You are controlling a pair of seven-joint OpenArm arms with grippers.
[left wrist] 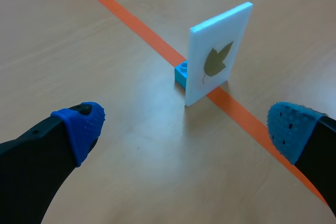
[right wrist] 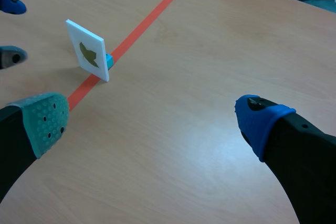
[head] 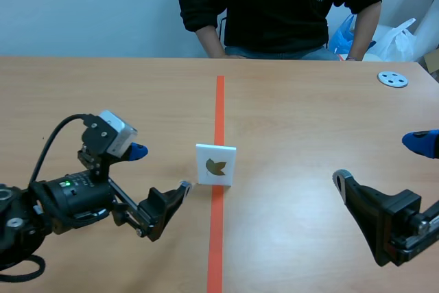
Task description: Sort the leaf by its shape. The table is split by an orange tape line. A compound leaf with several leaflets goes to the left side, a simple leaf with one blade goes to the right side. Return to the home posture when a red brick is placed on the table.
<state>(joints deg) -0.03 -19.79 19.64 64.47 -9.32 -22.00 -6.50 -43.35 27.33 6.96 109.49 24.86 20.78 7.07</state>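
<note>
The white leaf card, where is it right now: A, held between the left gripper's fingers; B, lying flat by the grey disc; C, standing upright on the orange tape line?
C: the white leaf card stands upright on the orange tape line, a small blue brick behind its base, ahead of the open left gripper.

It looked like a robotics test lab: a plain tabletop (head: 309,128) split by an orange tape line (head: 219,108), two black robot arms (head: 68,200) at its near edge, a person (head: 274,5) seated across, and a bare pale wall (head: 89,5) behind.
</note>
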